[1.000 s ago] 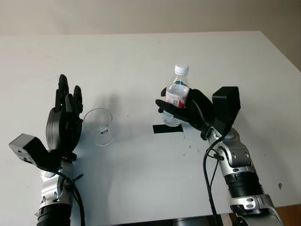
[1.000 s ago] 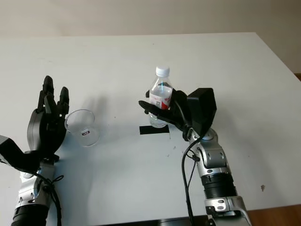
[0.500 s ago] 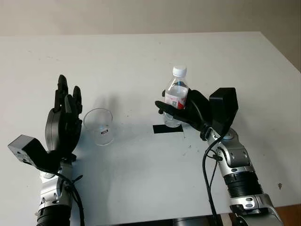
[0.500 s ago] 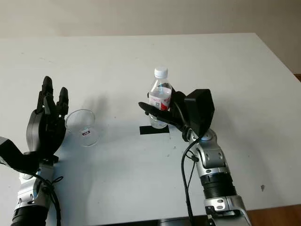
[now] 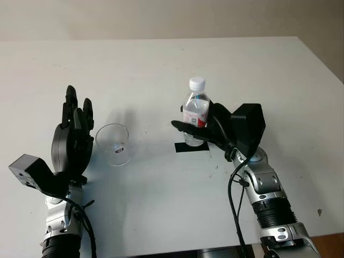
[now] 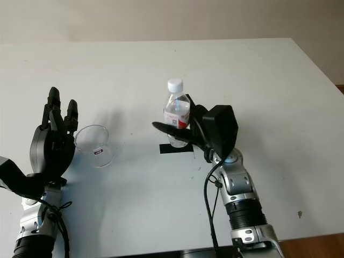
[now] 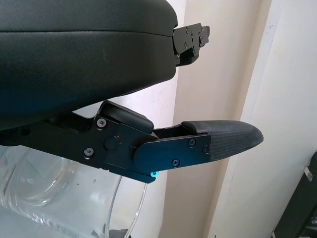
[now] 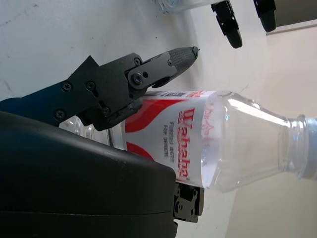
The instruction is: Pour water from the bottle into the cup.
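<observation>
On the table (image 5: pixel 161 59): 1 bottle (image 5: pixel 196 110), capped, clamped upright in the right hand (image 5: pixel 207 129) just above 1 black mark (image 5: pixel 192 147). 1 clear cup (image 5: pixel 114 143) stands at 9 o'clock from the bottle, beside the open left hand (image 5: pixel 72 137). Fingers hide the bottle's lower part.

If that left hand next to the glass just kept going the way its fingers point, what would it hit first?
Probably nothing: the open left hand points away across the bare white table. The cup stands beside it, apparently outside that line, though depth is hard to judge.
</observation>
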